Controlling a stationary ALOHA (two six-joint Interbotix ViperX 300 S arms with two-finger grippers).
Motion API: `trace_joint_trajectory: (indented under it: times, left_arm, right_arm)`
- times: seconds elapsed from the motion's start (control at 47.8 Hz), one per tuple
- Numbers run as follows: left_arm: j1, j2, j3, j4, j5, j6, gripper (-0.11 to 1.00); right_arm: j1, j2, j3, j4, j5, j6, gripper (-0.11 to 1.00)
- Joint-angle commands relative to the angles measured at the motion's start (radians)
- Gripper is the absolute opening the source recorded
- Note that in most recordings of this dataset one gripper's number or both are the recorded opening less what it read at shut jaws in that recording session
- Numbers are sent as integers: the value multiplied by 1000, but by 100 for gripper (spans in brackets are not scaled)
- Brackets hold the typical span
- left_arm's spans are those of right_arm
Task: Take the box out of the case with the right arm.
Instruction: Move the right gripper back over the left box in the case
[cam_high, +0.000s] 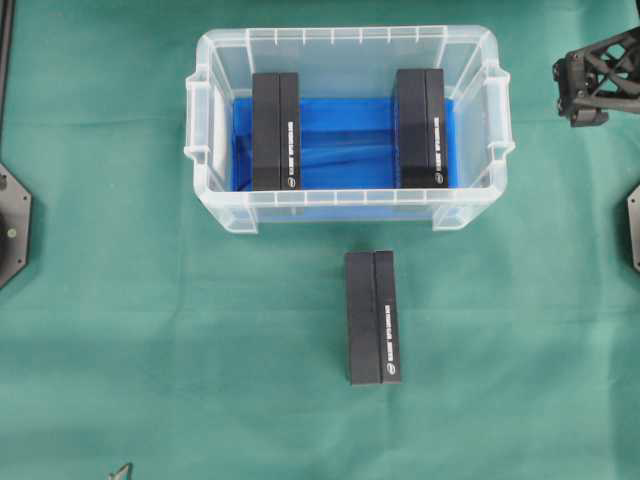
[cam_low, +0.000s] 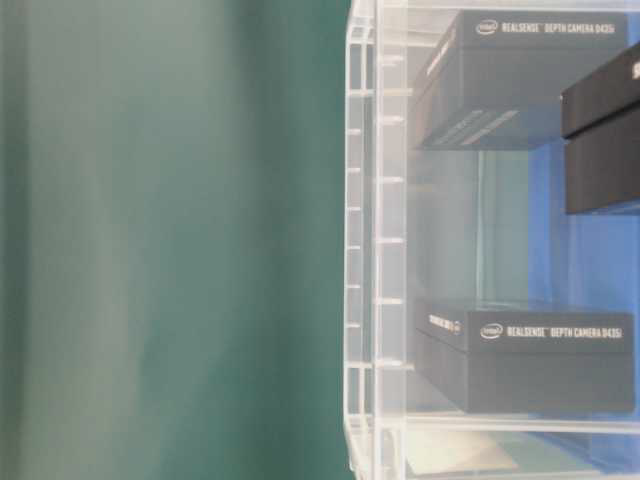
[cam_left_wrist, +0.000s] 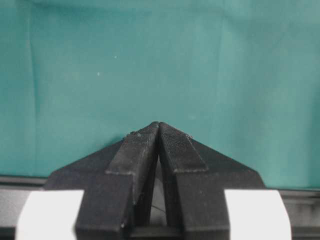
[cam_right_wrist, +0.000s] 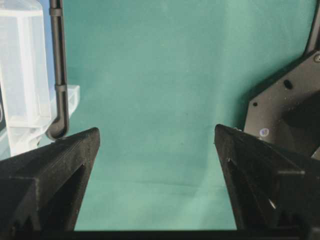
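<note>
My right pincer (cam_right_wrist: 157, 137) is spread wide, nothing between its two black lattice tips, only green cloth (cam_right_wrist: 160, 75) below. In the overhead view it sits off the case's right end, near the top right corner, well apart from the rim. The clear case (cam_high: 470, 210) stands on the cloth with its ribbed rim open to the top; my wrist view catches just its corner (cam_right_wrist: 22, 75) at the left edge, beside a thin black cable (cam_right_wrist: 57, 70).

Inside, on the blue sheet (cam_high: 340, 140), two black boxes stand: one (cam_high: 275, 130) close to the left wall, one (cam_high: 420, 128) close to the right wall, with a broad blue gap between them. From table level their lids read RealSense Depth Camera D435. A third black box (cam_high: 373, 317) lies outside on the cloth, just in front of the case's near wall, not touching it, open cloth all around it.

My left pincer (cam_left_wrist: 159, 131) is pressed together, tips meeting over bare cloth.
</note>
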Motion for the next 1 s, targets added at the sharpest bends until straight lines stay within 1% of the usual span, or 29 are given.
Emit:
trace_joint_trajectory:
  times: [0.0,0.481,0.606,0.816,0.983]
  left_arm:
    - [-2,3,-23,3,-3,2,0]
    - [0,3,-25,2,-3,2,0]
    - [0,3,-23,2,-5,2,0]
    - [-2,3,-25,3,-3,2,0]
    - [-2,3,-25,2,-3,0,0]
  right_arm:
    - [-5,-9,-9,0,-5,-2,89]
    - [-5,-8,-11,3,-6,0,89]
    - [-5,3,-23,18,-29,2,89]
    - [3,80,-80,35,-77,2,89]
    - [28,189,-176,37,-86,3,89]
